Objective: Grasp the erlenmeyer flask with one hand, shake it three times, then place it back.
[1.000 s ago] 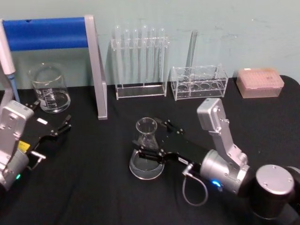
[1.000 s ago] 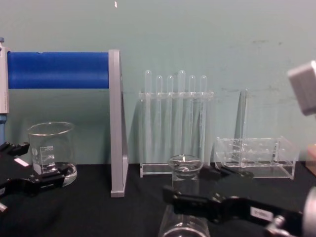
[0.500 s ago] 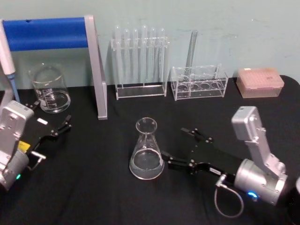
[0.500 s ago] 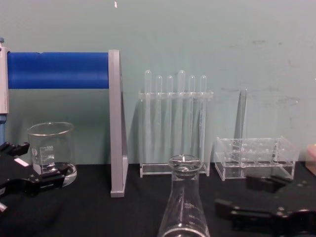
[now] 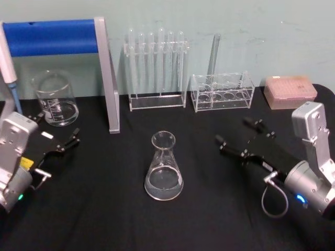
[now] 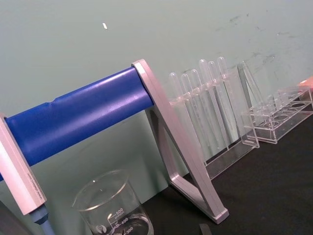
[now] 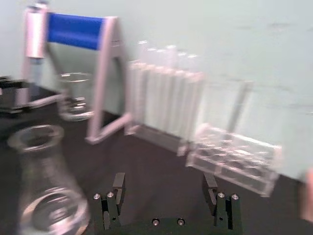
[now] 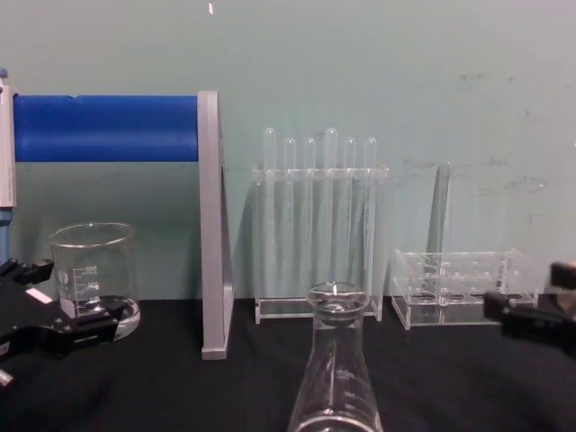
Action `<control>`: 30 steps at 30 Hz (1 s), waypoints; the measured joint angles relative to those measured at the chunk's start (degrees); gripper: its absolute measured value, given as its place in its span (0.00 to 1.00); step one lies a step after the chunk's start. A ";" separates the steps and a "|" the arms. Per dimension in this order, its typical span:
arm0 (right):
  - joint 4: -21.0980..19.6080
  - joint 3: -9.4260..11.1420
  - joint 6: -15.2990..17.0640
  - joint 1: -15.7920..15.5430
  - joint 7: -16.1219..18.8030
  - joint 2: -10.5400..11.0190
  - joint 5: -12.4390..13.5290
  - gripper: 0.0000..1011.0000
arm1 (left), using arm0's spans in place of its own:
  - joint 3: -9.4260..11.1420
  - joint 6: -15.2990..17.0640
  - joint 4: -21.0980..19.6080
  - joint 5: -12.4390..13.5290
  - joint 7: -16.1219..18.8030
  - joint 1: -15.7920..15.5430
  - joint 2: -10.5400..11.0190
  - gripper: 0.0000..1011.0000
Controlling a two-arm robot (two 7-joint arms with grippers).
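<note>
Erlenmeyer flask (image 5: 164, 168) is standing upright mid-table, slightly toward the near edge, a little liquid in the base, nothing touching it. Right gripper (image 5: 239, 137) is hanging off to the flask's right with a clear gap, fingers spread wide and empty; in the right wrist view both fingers (image 7: 112, 198) are showing apart with the flask (image 7: 43, 192) off to one side. Left gripper (image 5: 58, 140) is sitting parked near the table's left edge, fingers apart and holding nothing, just beside the glass beaker (image 5: 55, 98). Judging from this, the task looks done or nearly so. Main risk: any sweep by the right arm toward centre is likely to clip the narrow neck and tip the flask, spilling the liquid. Second risk: the right fingers are pointing toward the low clear tube rack (image 5: 222, 91) at the back edge, so a forward drift could knock it or the tall test tube rack (image 5: 156, 70). Open room is looking good: bare black table (image 5: 104, 209) all round the flask, widest along the near edge and between flask and each gripper. Back edge is crowded, with the blue-bar stand (image 5: 107, 78) at the back left and a pink tip box (image 5: 290, 91) in the back right corner.
</note>
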 joint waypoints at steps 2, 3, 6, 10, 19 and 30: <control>0.94 0.27 -0.73 0.49 -2.33 -1.15 -1.68 0.99 | 0.00 0.00 0.00 0.00 0.00 0.00 0.00 0.99; 2.12 0.38 -1.48 1.08 -4.60 -2.34 -3.56 0.99 | 0.00 0.00 0.00 0.00 0.00 0.00 0.00 0.99; 4.03 0.27 -2.68 2.05 -8.03 -3.85 -7.04 0.99 | 0.00 0.00 0.00 0.00 0.00 0.00 0.00 0.99; 7.47 -0.65 -4.09 3.80 -13.29 -5.57 -13.59 0.99 | 0.00 0.00 0.00 0.00 0.00 0.00 0.00 0.99; 11.93 -1.70 -4.95 5.72 -18.53 -7.36 -22.29 0.99 | 0.00 0.00 0.00 0.00 0.00 0.00 0.00 0.99; 12.19 -1.55 -4.99 5.73 -18.76 -7.58 -23.12 0.99 | 0.00 0.00 0.00 0.00 0.00 0.00 0.00 0.99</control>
